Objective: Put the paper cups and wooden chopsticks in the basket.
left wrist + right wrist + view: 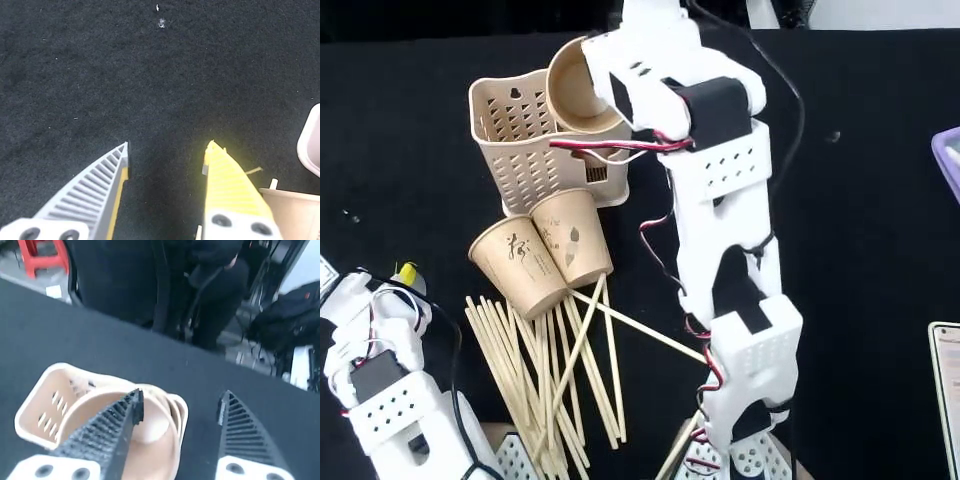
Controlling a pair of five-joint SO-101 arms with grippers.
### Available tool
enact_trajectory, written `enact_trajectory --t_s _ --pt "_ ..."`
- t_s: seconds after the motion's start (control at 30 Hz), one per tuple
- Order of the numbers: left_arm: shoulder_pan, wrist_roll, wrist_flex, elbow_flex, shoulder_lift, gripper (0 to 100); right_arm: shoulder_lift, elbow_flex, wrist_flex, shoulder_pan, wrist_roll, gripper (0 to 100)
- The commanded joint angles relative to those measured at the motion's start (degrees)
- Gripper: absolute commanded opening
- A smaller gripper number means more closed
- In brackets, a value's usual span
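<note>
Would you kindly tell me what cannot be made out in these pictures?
- High view: the arm's own body hides how the right gripper meets the top cup at the basket.
- High view: the chopsticks run off the bottom edge.
- Left wrist view: a lying cup is cut by the corner.

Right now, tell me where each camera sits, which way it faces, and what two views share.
High view: fixed above the table, looking down on basket, two lying cups, chopsticks, both arms.
Left wrist view: on the left arm, facing bare table; open left hand shows.
Right wrist view: on the right arm, facing over the basket toward the room; open right hand above a third cup.
Shared: high and right wrist views both show basket and third cup.
</note>
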Motion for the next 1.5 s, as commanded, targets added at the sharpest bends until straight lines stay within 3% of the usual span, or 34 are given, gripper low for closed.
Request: enact_trajectory --t_s 0.0,0.2,0.47,0.83,1.0,1.2,1.37,1.47 --pt "0.0 0.3 -0.9 -3.5 -0.7 25 -0.2 -5.4 -2.5 0.5 -0.4 24.0" --pt "0.0 0.3 -0.8 -3.5 -0.7 25 -0.5 -5.3 -1.8 0.5 -0.4 24.0" --pt "0.0 0.3 -0.9 -3.5 -0.7 25 -1.9 -10.4 9.5 -1.1 0.1 24.0" --pt "0.0 0.3 -0.8 -3.5 -0.8 25 8.3 -8.5 -1.1 4.1 0.0 24.0" --pt "0.0 0.3 -1.0 -3.5 -0.8 25 8.4 -9.3 -1.4 4.0 -0.4 24.0" --pt "0.0 0.3 -1.0 -3.5 -0.8 25 8.4 -15.3 4.4 4.0 -0.4 24.0" --pt "0.0 0.3 -0.8 -3.5 -0.8 25 8.7 -25.5 17.3 4.0 0.0 24.0" --pt "0.0 0.3 -0.7 -3.5 -0.8 25 8.2 -26.9 17.8 5.1 0.0 24.0"
